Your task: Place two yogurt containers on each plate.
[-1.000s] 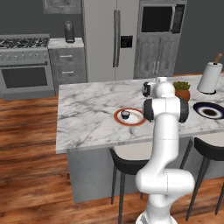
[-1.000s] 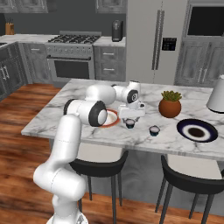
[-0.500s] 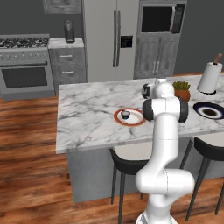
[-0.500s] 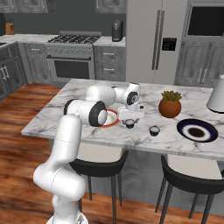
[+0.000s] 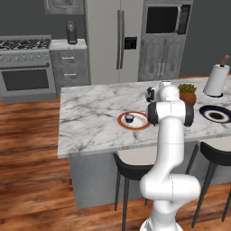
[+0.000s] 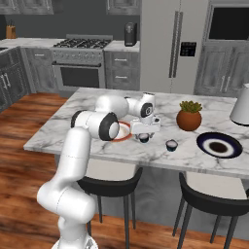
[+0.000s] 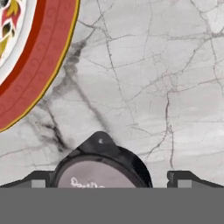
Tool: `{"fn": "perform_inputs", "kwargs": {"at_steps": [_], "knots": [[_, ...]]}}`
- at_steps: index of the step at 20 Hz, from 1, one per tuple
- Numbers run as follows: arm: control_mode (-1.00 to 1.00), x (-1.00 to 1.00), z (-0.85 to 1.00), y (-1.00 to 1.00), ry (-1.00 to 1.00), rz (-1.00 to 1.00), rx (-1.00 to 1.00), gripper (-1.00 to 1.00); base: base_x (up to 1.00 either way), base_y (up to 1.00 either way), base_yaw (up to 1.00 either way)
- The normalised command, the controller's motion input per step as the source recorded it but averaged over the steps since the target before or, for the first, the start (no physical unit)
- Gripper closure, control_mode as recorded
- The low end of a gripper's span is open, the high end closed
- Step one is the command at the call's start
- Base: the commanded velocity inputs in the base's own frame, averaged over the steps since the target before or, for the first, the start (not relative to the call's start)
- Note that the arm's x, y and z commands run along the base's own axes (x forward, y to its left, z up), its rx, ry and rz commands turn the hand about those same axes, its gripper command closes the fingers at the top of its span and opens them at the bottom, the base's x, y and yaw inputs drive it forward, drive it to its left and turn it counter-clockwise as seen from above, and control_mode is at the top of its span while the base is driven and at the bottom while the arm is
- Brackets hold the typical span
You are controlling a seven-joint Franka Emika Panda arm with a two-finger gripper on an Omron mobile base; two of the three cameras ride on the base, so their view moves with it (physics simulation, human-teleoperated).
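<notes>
On the marble counter point(image 6: 97, 104), beside the red plate point(image 6: 122, 131) bearing one cup point(image 5: 129, 118), the claw point(image 6: 144, 136) hangs spread wide just above a second cup point(image 7: 103, 173), which sits between its tips on the stone just off that plate's rim

Home kitchen, marble island point(image 5: 90, 117), steel range point(image 5: 25, 74), refrigerator point(image 5: 115, 40), bar stools point(image 6: 109, 187)

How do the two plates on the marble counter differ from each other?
The orange-rimmed plate already carries one yogurt cup; the dark-rimmed plate carries none. The orange-rimmed plate lies right by the gripper, the dark-rimmed plate farther along the counter, past the potted plant. Both are round and flat.
</notes>
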Motion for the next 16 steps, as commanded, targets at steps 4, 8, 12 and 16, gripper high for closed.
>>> {"fn": "perform_inputs", "kwargs": {"at_steps": [4, 8, 12, 16], "knots": [[-1.00, -0.02, -0.27, 0.00, 0.00, 0.00, 0.00, 1.00, 0.00, 0.00, 0.00], [-1.00, -0.06, -0.15, 0.00, 0.00, 0.00, 0.00, 1.00, 0.00, 0.00, 0.00], [-1.00, -0.07, 0.09, 0.00, -0.04, 0.00, 0.00, 1.00, 0.00, 0.00, 0.00], [-1.00, -0.17, 0.48, 0.05, -0.02, 0.00, 0.00, 1.00, 0.00, 0.00, 0.00]]}}
